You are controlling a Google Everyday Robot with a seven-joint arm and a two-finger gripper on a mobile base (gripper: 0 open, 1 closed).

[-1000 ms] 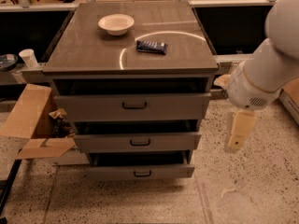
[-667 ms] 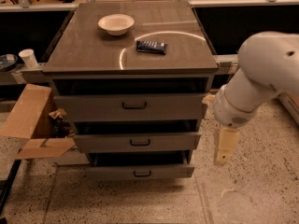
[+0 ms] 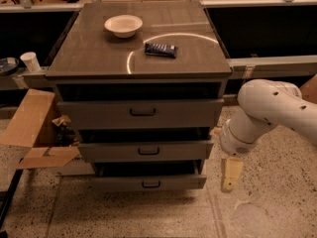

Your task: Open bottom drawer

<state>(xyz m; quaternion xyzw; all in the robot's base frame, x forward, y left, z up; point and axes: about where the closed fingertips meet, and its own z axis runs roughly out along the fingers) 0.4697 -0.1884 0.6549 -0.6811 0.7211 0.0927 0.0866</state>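
Well, over the last second the arm has swung in and dropped. The gripper [image 3: 232, 174], which was hanging further out and higher, level with the middle drawer [image 3: 109, 151], now sits at about 4 o'clock in my view. It is level with the front of the bottom drawer [image 3: 114, 183] and just off that front's right end, not touching it. Whether the gripper is open or closed I cannot tell from this angle. I see nothing in it; it hangs in free air over the speckled floor [image 3: 267, 217].

The bottom drawer is at 6 o'clock, the lowest of the three fronts, and its small black bar handle [image 3: 151, 184] sits at the middle. It has not moved in that time, and neither has anything else on or around the cabinet. The white bowl [image 3: 123, 25] and the dark packet [image 3: 160, 49] stay at 12 o'clock on the top, and the cardboard box [image 3: 29, 128] stays at 9 o'clock.

I take the change to mean the height is now roughly right and the approach is under way, though nothing is gripped yet. From the gripper, the handle lies towards 9 o'clock, near but apart. What seems left is to come round in front of the drawer and close on that bar before any pull.
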